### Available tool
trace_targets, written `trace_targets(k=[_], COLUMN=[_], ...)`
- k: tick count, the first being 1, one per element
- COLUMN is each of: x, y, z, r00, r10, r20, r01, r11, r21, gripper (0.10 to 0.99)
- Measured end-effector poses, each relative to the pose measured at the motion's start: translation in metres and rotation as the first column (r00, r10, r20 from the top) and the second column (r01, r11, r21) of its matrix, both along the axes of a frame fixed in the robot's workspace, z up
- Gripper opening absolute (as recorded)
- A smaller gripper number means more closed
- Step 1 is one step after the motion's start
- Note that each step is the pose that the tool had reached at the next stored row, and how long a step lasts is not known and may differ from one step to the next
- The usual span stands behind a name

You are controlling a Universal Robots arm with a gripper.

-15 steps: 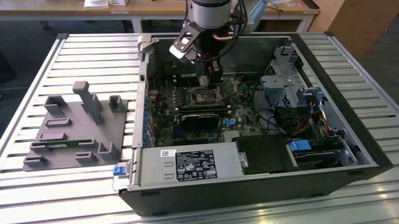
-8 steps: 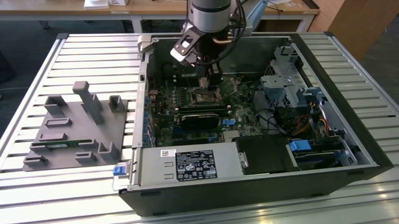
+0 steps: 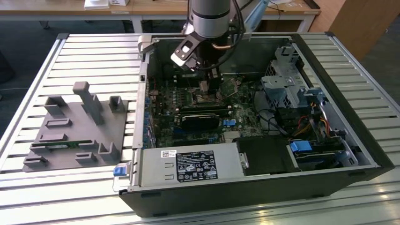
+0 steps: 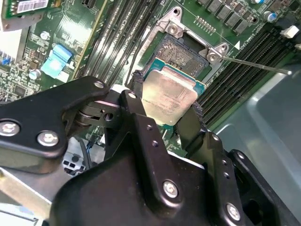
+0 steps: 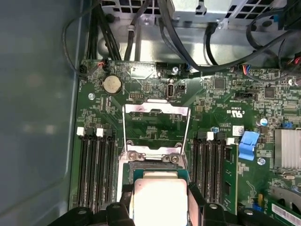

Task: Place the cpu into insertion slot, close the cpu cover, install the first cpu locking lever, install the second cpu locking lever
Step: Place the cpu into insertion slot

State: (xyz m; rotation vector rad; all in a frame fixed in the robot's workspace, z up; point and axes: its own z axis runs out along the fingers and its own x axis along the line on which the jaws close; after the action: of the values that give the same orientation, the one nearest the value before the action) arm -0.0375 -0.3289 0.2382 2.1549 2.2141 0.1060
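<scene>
Second wrist view: pincer (image 4: pixel 165 96) clamped on cpu (image 4: pixel 170 94) by two opposite edges, chip level, hovering just above slot (image 4: pixel 181 52) and partly over it, held flat, likely to seat square in its frame. First wrist view: cover (image 5: pixel 155 108) lying open beyond the slot, leaving the way in free.
</scene>
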Motion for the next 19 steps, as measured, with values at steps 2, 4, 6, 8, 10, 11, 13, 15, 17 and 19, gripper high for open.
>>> trace_targets(k=[2, 4, 6, 8, 10, 11, 13, 15, 17, 19], x=[0.0000, 0.0000, -0.0003, -0.0004, -0.0004, -0.0004, -0.0008, -0.0012, -0.0017, -0.0026], y=[0.0000, 0.0000, 0.0000, 0.0000, 0.0001, 0.0001, 0.0001, 0.0001, 0.0001, 0.0001], z=[-0.0016, -0.0038, -0.0075, -0.0111, -0.0143, -0.0156, -0.0178, -0.0191, -0.0195, -0.0200], r00=[1.0000, 1.0000, 1.0000, 1.0000, 1.0000, 1.0000, 1.0000, 1.0000, 1.0000, 1.0000], r10=[0.000, 0.000, 0.000, 0.000, 0.000, 0.000, -0.001, -0.003, -0.004, -0.005], r20=[0.0000, 0.0000, 0.0000, -0.0002, -0.0002, -0.0002, -0.0002, -0.0002, -0.0003, -0.0001], r01=[0.000, 0.000, 0.000, 0.000, 0.000, 0.000, 0.001, 0.003, 0.004, 0.005], r11=[1.0000, 1.0000, 1.0000, 1.0000, 1.0000, 1.0000, 1.0000, 1.0000, 1.0000, 1.0000], r21=[0.000, 0.000, 0.000, 0.000, 0.000, 0.000, 0.000, 0.000, 0.000, 0.000], gripper=[0.541, 0.541, 0.541, 0.541, 0.541, 0.541, 0.541, 0.541, 0.541, 0.541])
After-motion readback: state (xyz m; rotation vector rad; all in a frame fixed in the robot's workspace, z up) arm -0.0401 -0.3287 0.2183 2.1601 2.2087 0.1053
